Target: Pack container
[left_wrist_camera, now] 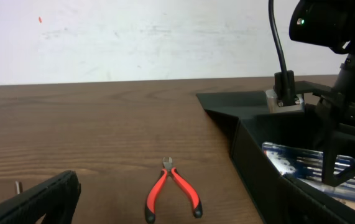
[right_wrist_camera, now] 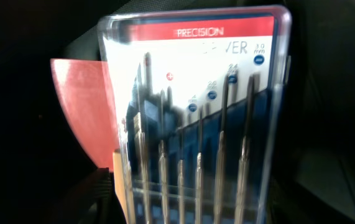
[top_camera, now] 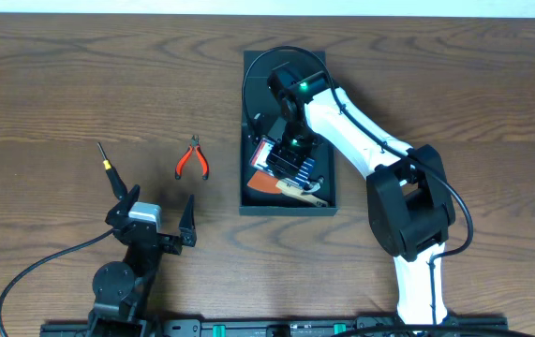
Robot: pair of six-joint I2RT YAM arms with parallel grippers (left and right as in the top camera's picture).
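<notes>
Cardboard container [top_camera: 286,209], frame centre: I'm judging it stiff, light, grippable by a wall. My right gripper [top_camera: 290,159] is hovering inside, hold untellable; left gripper [top_camera: 163,198] gaping, empty.

Right arm [top_camera: 351,117] blocks container [top_camera: 286,210] opening; pliers [top_camera: 192,161] lie unobstructed on table [top_camera: 80,84].

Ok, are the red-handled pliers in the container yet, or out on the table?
Out. The red-handled pliers lie flat on the table, left of the container and clear of its wall.
</notes>
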